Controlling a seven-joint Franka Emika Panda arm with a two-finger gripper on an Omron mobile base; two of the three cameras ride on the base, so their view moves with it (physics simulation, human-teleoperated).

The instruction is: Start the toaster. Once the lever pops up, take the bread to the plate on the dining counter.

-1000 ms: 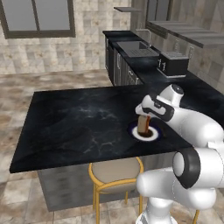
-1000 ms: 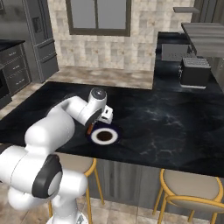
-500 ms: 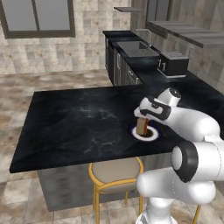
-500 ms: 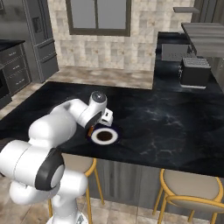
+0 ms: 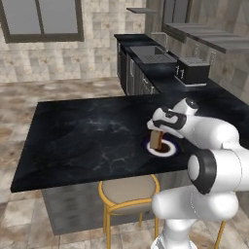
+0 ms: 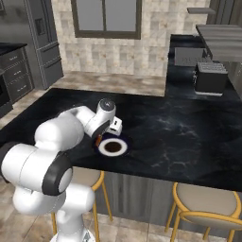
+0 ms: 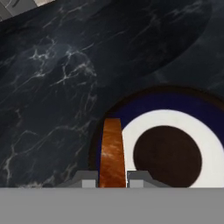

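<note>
I am holding my tool [image 7: 112, 179] clamped on the bread [image 7: 112, 151], keeping the slice upright on its edge. The bread is hanging over the left rim of the plate [image 7: 192, 120] on the counter [image 5: 87, 136], near its front edge.

- The bread [image 7: 112, 151], a tan-brown slice with darker crust, stands on edge over the plate's rim.
- The plate [image 6: 112, 147], round, white with a dark blue rim and dark centre, lies flat on the dining counter [image 5: 87, 133], black marble with white veins.
- The toaster [image 6: 211, 78], black and boxy, stands on the far wall countertop.
</note>
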